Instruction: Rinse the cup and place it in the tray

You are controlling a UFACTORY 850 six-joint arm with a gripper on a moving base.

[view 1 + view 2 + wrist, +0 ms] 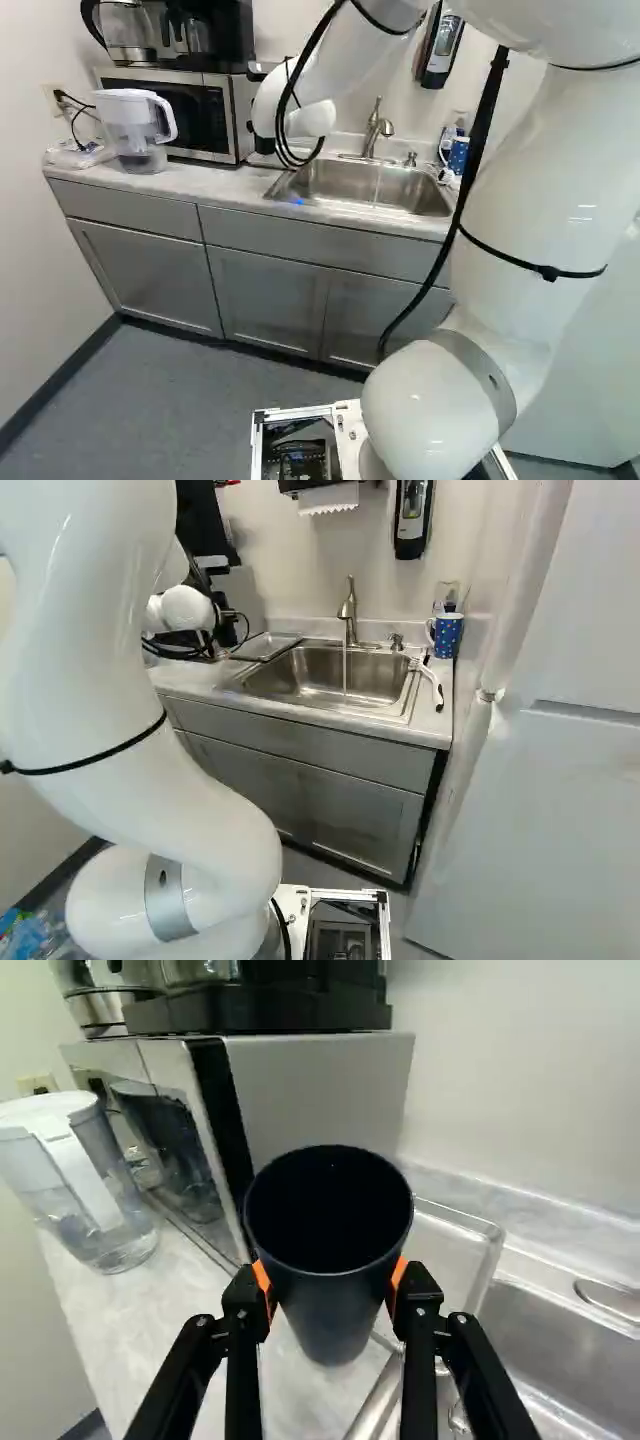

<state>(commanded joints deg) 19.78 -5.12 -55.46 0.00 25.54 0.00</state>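
While the hand (188, 640) grips the dark cup (330, 1305) from both sides above the surface (150, 1325), the microwave (310, 1090) stands close ahead and the tray (442, 1245) lies beside the sink (290, 675). Only the right base view clearly shows water (345, 670) running from the faucet (348, 610); the pitcher (135, 125), plain in the left base view, is missing there.

We're seeing a glossy white arm (545, 190) in the left base view — black cable (489, 110) at nine o'clock, grey band (490, 370) at its rounded joint's (420, 410) two o'clock — plus orange pads (262, 1280)!
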